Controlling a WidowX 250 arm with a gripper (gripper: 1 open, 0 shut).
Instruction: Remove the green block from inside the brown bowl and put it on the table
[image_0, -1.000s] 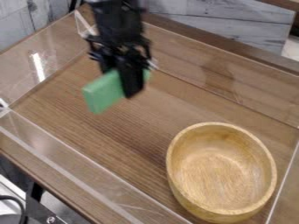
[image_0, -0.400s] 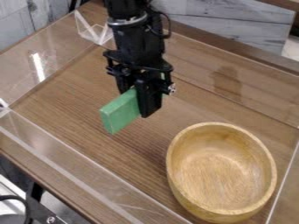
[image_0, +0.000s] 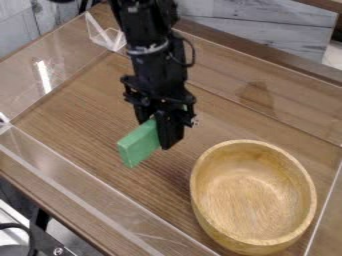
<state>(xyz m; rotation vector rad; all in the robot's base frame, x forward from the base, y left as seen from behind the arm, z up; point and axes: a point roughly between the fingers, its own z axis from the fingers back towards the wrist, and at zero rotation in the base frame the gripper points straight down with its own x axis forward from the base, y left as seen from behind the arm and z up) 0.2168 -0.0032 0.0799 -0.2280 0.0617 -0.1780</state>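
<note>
My black gripper (image_0: 166, 136) points almost straight down over the table (image_0: 80, 120), shut on the green block (image_0: 138, 146). The block hangs tilted from the fingers, its lower end close to or touching the wood; I cannot tell which. The brown bowl (image_0: 253, 193) sits to the lower right of the gripper, apart from it, with nothing showing inside.
Low clear acrylic walls (image_0: 80, 190) border the tabletop at the front and left. A pale wall or panel (image_0: 287, 30) runs along the back. Open wood surface lies left of and behind the gripper.
The gripper has carried the green block down and toward the bowl's side, from higher up over the table's middle to just above the wood. The bowl has not moved.
</note>
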